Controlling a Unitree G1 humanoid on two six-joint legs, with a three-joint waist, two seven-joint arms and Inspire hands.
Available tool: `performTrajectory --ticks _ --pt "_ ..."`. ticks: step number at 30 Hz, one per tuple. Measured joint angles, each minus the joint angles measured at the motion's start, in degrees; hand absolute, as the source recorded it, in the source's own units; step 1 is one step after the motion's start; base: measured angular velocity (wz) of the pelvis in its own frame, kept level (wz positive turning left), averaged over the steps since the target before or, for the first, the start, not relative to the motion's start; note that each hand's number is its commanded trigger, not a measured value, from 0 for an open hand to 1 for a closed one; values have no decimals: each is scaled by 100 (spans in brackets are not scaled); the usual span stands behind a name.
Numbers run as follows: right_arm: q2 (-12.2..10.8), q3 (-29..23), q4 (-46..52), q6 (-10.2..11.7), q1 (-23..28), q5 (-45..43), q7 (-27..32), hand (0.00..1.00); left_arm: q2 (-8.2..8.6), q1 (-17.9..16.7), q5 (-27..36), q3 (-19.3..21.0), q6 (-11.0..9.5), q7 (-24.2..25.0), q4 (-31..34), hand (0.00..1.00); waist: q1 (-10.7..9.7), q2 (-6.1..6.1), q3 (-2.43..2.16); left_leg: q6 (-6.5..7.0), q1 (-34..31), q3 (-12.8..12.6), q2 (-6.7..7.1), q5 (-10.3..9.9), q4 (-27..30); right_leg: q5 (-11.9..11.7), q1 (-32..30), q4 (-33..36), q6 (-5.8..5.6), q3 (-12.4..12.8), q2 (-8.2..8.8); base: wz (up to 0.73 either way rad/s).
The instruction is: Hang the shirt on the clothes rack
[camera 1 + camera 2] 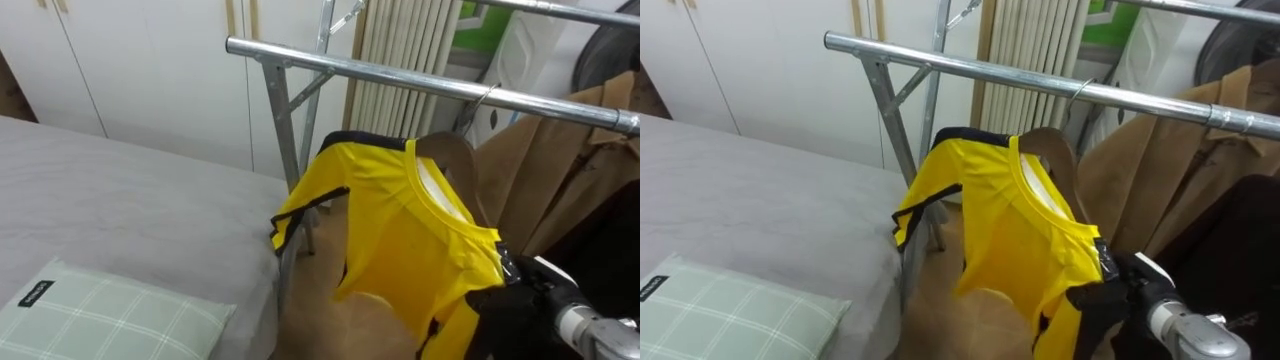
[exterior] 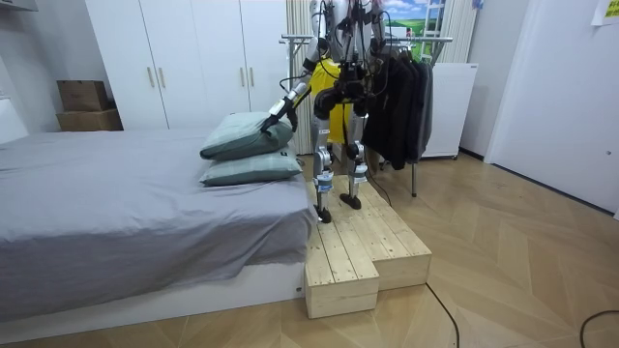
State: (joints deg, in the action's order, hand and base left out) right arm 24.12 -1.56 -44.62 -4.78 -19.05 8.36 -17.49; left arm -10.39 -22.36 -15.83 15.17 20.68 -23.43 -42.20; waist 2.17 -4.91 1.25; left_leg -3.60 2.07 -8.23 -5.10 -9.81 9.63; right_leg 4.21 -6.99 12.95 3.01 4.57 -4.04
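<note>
Left eye view, nearest part: a checked pillow (image 1: 110, 320) lies at the lower left on the grey bed (image 1: 130, 210). At the lower right the right hand (image 1: 505, 305) comes in, dark, and it lies against the lower shoulder of the yellow shirt (image 1: 400, 240). I cannot tell if its fingers are closed on the cloth or only touch it.

The shirt has dark trim and sits on a wooden hanger (image 1: 450, 152). The hook of the hanger is over the metal rail (image 1: 400, 77), so the shirt hangs tilted, just beside the upright post (image 1: 285, 150) of the rack. Further right on the same rail hang a brown coat (image 1: 560, 170) and a dark garment (image 1: 620, 260). Behind the rack stand a cream pleated curtain and white wardrobe doors (image 1: 150, 60).

Room view: the robot stands on a wooden platform (image 2: 358, 251) between the bed and the rack and faces the rack. Its left hand (image 2: 267, 120) is stretched out to the side, just beside the stacked pillows (image 2: 247, 145). Its fingers are wide apart.
</note>
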Motion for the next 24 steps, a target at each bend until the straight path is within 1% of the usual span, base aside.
performTrajectory --ticks 5,10,13,15,17,18,19,20,21,22,23,24 --pt "1 0 71 -4 -8 -219 115 0 0 0 -4 31 0 -11 -20 0 0 1 0 0 2 -9 -1 0 -3 -2 0 -4 3 10 -2 0" --pt "1 -5 225 -15 -67 -639 499 0 9 3 -5 31 -13 -68 -92 0 -3 6 -1 -1 38 -61 -8 -1 -13 -23 1 18 30 24 -9 -5" --pt "-1 -8 719 -34 -64 -1257 921 0 25 3 -4 28 -13 -74 -92 0 -20 44 -1 -1 43 -80 -7 -1 -13 -23 -1 33 30 78 -22 -3" --pt "-13 -6 1138 -32 -66 -1959 1366 0 43 3 -4 22 -13 -123 -88 0 -17 62 0 -1 61 -103 -9 -1 -12 -20 -20 78 29 97 -31 -3" --pt "-29 -7 1334 -27 -64 -2413 1686 25 74 4 1 16 -13 -196 -88 0 -21 74 6 -2 65 -107 -11 -1 -9 -22 -18 76 31 93 -32 0" --pt "-40 -7 1427 -27 -64 -2707 1874 53 102 4 4 11 -13 -238 -88 0 -23 89 11 -2 60 -110 -10 -1 -8 -22 -20 71 31 96 -31 0" --pt "-47 -8 1462 -27 -61 -2826 1956 57 110 4 4 10 -13 -248 -88 0 -24 95 10 -2 57 -111 -10 -1 -8 -22 -21 69 30 97 -30 0" --pt "-75 -11 1539 -28 -51 -3018 2102 56 126 4 4 10 -13 -268 -88 0 -25 108 7 -2 53 -110 -9 -1 -8 -19 -20 71 26 109 -31 0" --pt "-105 -11 1615 -28 -49 -3182 2211 51 147 5 4 -3 -14 -288 -88 0 -25 122 6 -3 51 -114 -9 0 -8 -19 -21 81 26 127 -35 0" --pt "-126 -11 1646 -28 -49 -3278 2272 29 156 5 4 -19 -14 -305 -88 0 -25 128 6 -3 51 -116 -8 0 -8 -18 -23 86 26 142 -40 0" --pt "-183 -12 1696 -28 -49 -3435 2383 11 187 5 4 -22 -14 -339 -88 0 -25 139 4 -3 50 -116 -9 0 -8 -18 -26 86 25 147 -42 0" --pt "-224 -12 1737 -28 -49 -3563 2466 0 210 4 4 -25 -13 -351 -88 0 -25 148 3 -3 48 -116 -9 1 -9 -18 -27 86 25 148 -43 0"
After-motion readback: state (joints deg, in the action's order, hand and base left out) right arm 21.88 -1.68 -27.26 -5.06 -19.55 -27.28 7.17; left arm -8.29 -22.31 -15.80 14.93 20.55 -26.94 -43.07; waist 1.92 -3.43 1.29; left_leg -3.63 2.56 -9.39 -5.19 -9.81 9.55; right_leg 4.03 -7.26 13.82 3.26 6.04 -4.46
